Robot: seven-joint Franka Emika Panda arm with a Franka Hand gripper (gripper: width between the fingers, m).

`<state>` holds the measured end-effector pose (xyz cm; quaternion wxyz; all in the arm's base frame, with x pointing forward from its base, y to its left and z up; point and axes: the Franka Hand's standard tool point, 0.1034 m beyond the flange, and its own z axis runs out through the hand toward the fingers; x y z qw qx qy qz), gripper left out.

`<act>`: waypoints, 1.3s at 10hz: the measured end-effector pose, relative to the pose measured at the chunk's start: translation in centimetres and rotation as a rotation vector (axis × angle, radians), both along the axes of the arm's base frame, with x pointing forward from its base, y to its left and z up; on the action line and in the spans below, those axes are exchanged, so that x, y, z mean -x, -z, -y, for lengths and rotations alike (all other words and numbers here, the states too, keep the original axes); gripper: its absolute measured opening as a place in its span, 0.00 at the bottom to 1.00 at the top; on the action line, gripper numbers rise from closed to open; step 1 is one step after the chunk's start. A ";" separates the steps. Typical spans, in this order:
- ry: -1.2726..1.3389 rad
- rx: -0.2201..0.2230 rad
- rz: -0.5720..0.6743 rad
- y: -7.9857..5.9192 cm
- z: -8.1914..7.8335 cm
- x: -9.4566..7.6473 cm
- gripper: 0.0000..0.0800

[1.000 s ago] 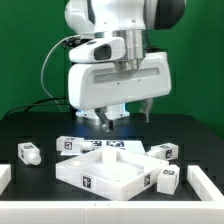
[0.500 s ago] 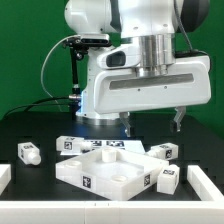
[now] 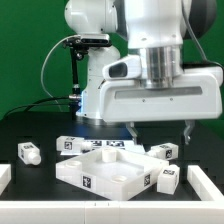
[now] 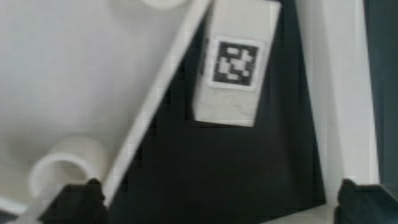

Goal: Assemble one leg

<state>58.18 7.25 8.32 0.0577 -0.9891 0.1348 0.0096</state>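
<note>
Several small white tagged legs lie on the black table in the exterior view: one (image 3: pixel 28 152) at the left, one (image 3: pixel 72 145) behind the tray, one (image 3: pixel 162 151) at the tray's right, and one (image 3: pixel 167 179) in front of that. My gripper (image 3: pixel 161 132) hangs open and empty just above the right-hand leg, its fingers well apart. In the wrist view a leg (image 4: pixel 235 70) with a tag lies beside the tray's edge (image 4: pixel 71 90), ahead of the open gripper (image 4: pixel 219 205). Mostly dark table shows between the fingertips (image 4: pixel 75 200).
The large white square tray-like piece (image 3: pixel 105 170) with corner holes sits at the front centre. White blocks stand at the front left (image 3: pixel 4 180) and front right (image 3: pixel 208 184) edges. A long white strip (image 4: pixel 347 90) runs beside the leg in the wrist view.
The gripper has moved toward the exterior view's right and nearer the camera, from over the tray's back to over the right-hand leg. It stays open. No part has moved.
</note>
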 end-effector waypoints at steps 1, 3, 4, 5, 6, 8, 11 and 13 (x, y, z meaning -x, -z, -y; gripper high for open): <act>0.000 0.000 0.008 1.1 -0.3 -0.1 0.81; 0.007 0.001 0.020 2.1 -0.5 -0.1 0.81; 0.007 0.001 0.022 2.0 -0.5 -0.2 0.81; 0.027 0.000 0.018 2.2 -0.7 -0.2 0.81; 0.041 -0.001 0.014 2.7 -1.1 -0.2 0.81; 0.031 -0.001 0.014 4.3 -2.1 -0.2 0.81; 0.019 0.000 0.013 4.9 -2.1 0.1 0.81; 0.013 0.001 0.007 5.4 -2.1 0.5 0.81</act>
